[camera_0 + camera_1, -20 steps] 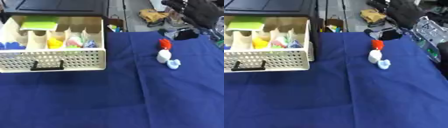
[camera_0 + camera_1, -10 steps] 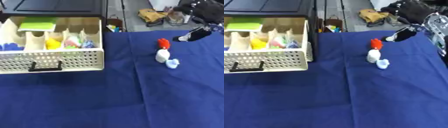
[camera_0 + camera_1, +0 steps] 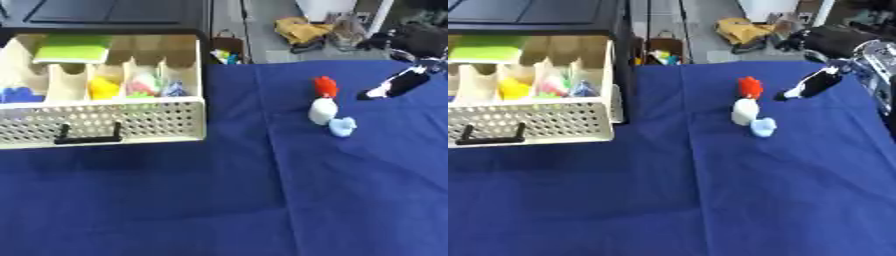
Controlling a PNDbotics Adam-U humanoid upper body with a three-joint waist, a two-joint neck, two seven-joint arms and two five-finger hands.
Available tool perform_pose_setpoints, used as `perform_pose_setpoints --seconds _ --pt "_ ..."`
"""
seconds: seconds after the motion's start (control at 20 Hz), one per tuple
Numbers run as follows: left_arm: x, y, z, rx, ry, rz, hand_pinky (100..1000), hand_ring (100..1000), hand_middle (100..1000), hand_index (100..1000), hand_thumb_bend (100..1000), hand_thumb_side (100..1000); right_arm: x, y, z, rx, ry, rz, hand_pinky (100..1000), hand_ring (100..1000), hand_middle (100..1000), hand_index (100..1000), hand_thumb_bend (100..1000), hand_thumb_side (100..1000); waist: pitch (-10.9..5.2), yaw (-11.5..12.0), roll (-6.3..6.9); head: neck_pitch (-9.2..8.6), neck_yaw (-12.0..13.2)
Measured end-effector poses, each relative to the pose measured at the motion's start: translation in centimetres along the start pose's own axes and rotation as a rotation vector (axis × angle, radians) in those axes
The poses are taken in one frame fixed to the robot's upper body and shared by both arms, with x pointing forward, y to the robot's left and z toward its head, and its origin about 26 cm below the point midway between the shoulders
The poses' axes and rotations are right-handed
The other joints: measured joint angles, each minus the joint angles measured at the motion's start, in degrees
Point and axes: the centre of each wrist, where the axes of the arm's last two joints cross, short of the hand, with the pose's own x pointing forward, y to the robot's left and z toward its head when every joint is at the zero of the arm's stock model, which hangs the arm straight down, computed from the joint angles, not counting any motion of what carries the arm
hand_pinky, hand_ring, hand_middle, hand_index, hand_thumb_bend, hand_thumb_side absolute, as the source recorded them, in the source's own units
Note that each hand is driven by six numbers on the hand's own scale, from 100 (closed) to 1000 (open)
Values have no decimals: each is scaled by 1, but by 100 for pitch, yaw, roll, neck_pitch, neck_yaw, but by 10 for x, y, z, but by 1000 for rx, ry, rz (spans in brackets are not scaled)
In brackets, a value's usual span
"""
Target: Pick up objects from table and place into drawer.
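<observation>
Three small objects lie together on the blue cloth right of centre: a red piece (image 3: 325,86), a white piece (image 3: 322,110) and a pale blue piece (image 3: 341,127). The cream drawer (image 3: 105,122) stands pulled open at the left, with green, yellow, blue and mixed items in its compartments. My right hand (image 3: 808,85) comes in from the upper right, black fingers stretched toward the red piece, a short way right of it and not touching. My left hand shows in neither view.
A black cabinet (image 3: 105,12) sits behind the drawer. Floor clutter, a yellow bag (image 3: 302,30) and dark gear, lies beyond the table's far edge. Blue cloth (image 3: 262,200) covers the whole table.
My right hand has come down from the upper right corner toward the red piece. The three small objects and the drawer have stayed put.
</observation>
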Motion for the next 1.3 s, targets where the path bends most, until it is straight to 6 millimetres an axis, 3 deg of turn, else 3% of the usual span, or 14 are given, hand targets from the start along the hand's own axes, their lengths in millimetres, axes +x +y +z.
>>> perform_pose_setpoints --seconds 0.3,0.5,1.0,1.3 --pt "0 0 0 1 0 0 323 446 527 730 204 964 -1 25 -3 138 6 -96 756 794 726 871 619 588 2 6 30 -38 -22" --pt "0 0 0 2 0 1 323 446 527 730 204 964 1 28 -5 179 12 -144 728 773 692 838 587 557 15 16 32 -44 -24" --pt "-1 -2 0 7 0 6 321 446 528 731 204 964 13 9 -12 198 53 -249 675 724 615 767 510 497 77 72 34 -49 -46" --pt "-1 -3 -1 4 -3 8 320 446 528 731 204 964 28 -10 -17 200 31 -279 676 737 624 770 464 462 82 73 19 -50 -46"
